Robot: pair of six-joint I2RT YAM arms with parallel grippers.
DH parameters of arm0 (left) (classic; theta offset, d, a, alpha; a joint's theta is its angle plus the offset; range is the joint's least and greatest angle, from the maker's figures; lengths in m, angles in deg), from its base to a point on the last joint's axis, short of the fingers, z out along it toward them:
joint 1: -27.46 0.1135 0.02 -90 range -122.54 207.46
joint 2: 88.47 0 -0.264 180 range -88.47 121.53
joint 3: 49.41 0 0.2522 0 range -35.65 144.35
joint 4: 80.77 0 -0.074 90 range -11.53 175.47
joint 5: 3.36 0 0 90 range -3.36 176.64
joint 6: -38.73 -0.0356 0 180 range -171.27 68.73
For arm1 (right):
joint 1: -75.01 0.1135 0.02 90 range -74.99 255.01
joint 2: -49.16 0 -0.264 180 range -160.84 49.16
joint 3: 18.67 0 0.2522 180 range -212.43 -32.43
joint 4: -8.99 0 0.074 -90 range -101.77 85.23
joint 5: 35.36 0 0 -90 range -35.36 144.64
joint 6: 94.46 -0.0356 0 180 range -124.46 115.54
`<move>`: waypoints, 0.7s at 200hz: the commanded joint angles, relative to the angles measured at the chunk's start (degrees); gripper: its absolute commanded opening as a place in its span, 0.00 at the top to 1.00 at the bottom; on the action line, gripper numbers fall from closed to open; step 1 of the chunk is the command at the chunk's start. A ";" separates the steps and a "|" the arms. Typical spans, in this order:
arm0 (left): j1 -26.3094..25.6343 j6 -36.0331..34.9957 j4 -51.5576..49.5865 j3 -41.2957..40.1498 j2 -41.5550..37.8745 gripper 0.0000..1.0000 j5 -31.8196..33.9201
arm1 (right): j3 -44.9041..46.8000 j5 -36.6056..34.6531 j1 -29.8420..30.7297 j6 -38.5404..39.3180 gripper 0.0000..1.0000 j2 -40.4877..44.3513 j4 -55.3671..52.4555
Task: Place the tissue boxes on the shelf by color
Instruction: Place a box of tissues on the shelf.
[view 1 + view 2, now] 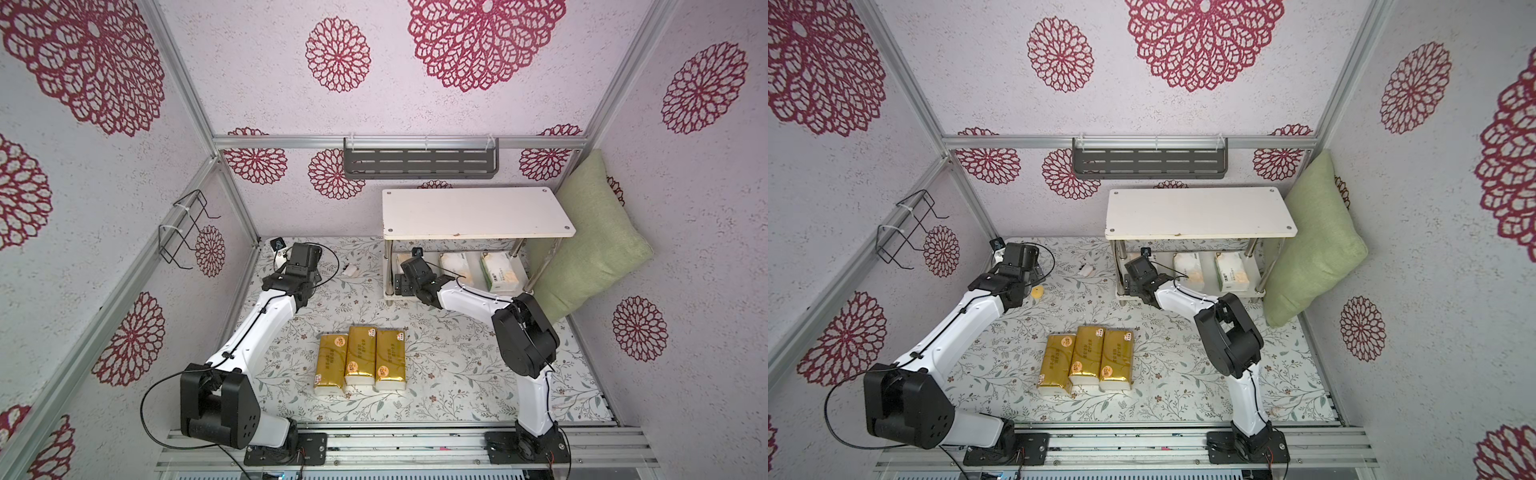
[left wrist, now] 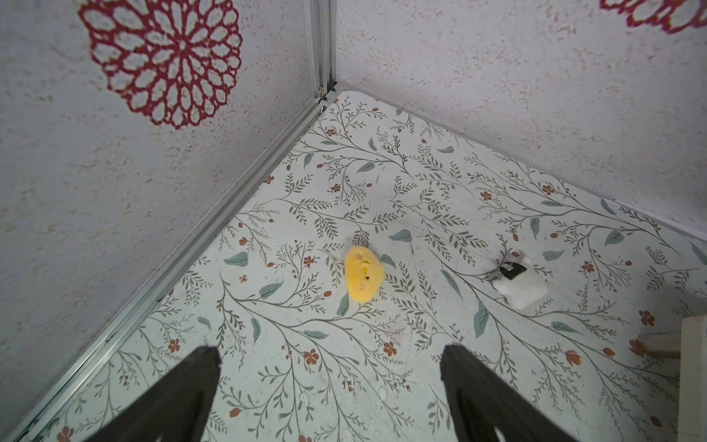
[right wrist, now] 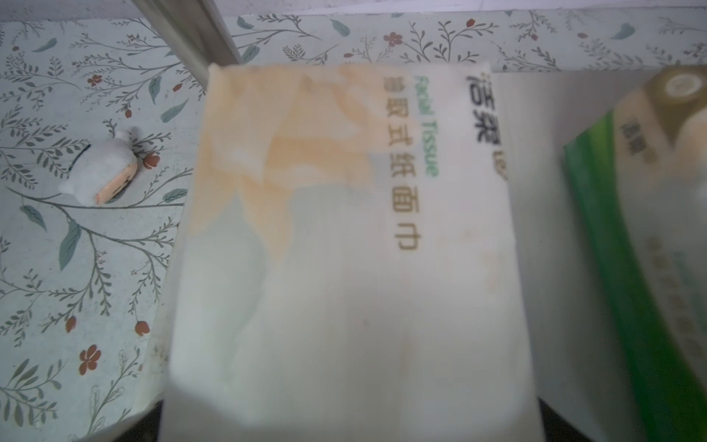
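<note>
Left wrist view: my left gripper (image 2: 329, 350) hangs spread above the table (image 2: 421, 183). In both top views, three gold tissue boxes (image 1: 360, 357) lie at centre. Rightward, white tissue boxes (image 1: 455, 266) sit on the lower board of the shelf (image 1: 478, 212), where my right gripper (image 1: 401, 284) reaches in; it is open. Nearest white box (image 3: 344, 268) reads "Facial Tissue".

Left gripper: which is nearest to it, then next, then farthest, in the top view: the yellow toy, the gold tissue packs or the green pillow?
1. Yellow toy, just beside the left gripper.
2. Gold tissue packs, middle of the table.
3. Green pillow, against the right wall.
</note>
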 commanded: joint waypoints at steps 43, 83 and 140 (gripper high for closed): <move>-0.61 0.65 0.40 -0.57 -0.32 0.03 -0.56 | -2.54 0.64 -0.09 -1.73 0.07 0.14 2.13; -0.60 0.49 0.22 -0.82 -0.52 0.03 -0.21 | -2.81 1.30 -0.09 -2.01 0.05 -0.57 2.08; -0.67 0.62 0.31 -0.94 -0.56 0.03 -0.33 | -2.55 1.49 -0.18 -2.30 0.01 0.46 2.03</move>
